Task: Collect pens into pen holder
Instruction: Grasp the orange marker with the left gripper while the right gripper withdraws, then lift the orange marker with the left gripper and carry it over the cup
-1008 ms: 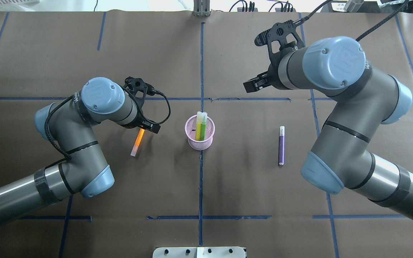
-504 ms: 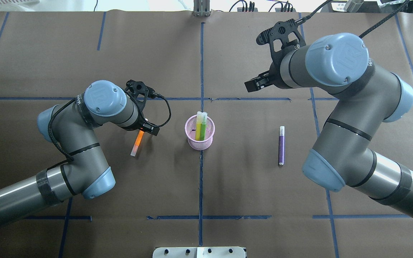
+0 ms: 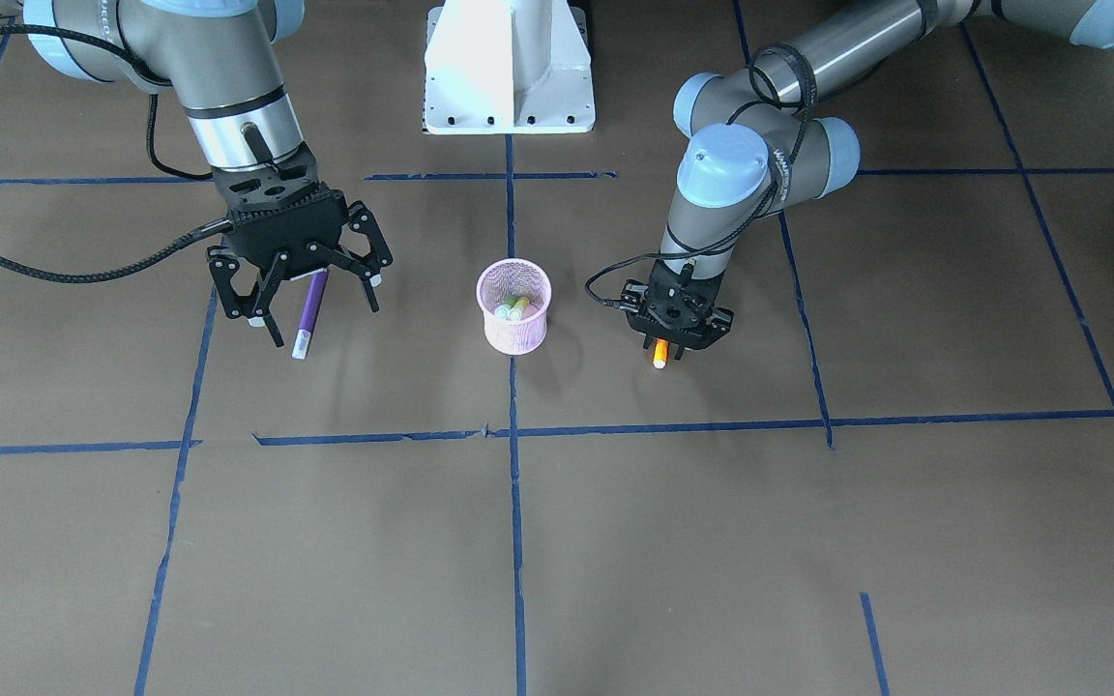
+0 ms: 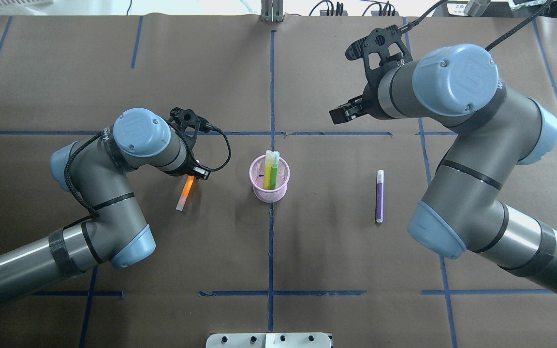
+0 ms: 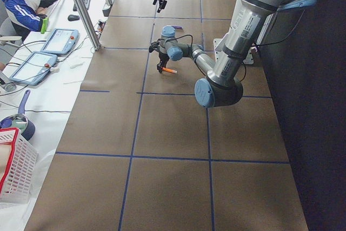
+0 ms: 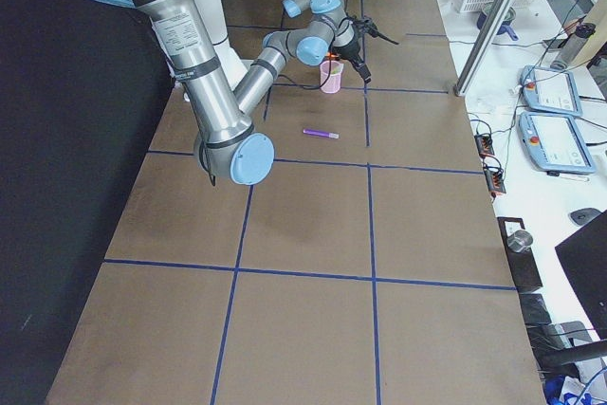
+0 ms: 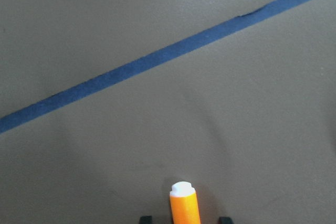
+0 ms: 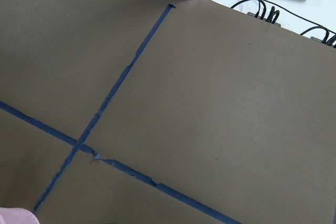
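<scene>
The pink mesh pen holder (image 4: 270,189) stands at the table's middle with one yellow and one green pen (image 4: 271,170) upright inside. An orange pen (image 4: 184,194) lies on the table to its left. My left gripper (image 4: 195,173) is down over that pen's far end. In the left wrist view the orange pen (image 7: 184,206) sits between the open fingertips (image 7: 146,217) with gaps on both sides. A purple pen (image 4: 379,195) lies flat to the right of the holder. My right gripper (image 3: 313,314) hangs open and high above the table, with nothing in it.
Brown paper with blue tape lines (image 4: 271,96) covers the table. A white robot base plate (image 3: 509,68) sits at the robot's side. A person sits at a desk with tablets (image 5: 57,40) beyond the table's far edge.
My left gripper has come down and slightly left over the orange pen's far end. The right arm shifted only a little. The pens and holder have not moved.
</scene>
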Tool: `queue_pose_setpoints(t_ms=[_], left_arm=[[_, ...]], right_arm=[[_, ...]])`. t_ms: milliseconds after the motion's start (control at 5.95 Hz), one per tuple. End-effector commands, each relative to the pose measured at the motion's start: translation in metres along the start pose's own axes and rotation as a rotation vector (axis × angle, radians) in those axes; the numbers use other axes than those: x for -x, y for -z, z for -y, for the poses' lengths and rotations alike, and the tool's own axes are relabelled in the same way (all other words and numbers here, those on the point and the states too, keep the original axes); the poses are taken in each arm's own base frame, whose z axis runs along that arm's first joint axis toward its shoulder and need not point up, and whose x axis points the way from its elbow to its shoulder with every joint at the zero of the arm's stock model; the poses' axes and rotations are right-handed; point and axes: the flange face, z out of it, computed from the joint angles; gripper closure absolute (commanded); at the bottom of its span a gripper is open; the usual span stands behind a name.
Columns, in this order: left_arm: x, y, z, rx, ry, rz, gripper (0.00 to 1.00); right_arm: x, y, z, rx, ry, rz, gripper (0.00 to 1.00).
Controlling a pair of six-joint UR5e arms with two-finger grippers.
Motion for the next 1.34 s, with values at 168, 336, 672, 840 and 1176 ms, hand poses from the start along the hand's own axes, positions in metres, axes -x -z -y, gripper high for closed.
queue_pose_setpoints(t_ms=[168,336,672,840,1176], left_arm=[[-0.002,0.005,0.001,-0.007,0.026,-0.006,1.00],[-0.005,0.026,0.006,-0.041,0.022,-0.028,1.00],[0.018,0.091,0.045,-0.214,0.028,-0.090,1.00],[0.019,0.121,0.059,-0.405,-0.005,-0.174,1.00],[0.015,0.150,0.059,-0.703,-0.054,-0.284,1.00]], right_arm=[[0.000,0.000,-0.001,0.001,-0.001,0.000,0.00],[0.001,0.000,0.000,-0.001,0.000,0.002,0.00],[-0.008,-0.004,-0.008,-0.043,0.002,0.025,0.01],[-0.008,-0.005,-0.010,-0.053,0.005,0.019,0.01],[-0.009,-0.005,-0.010,-0.054,0.013,0.019,0.01]])
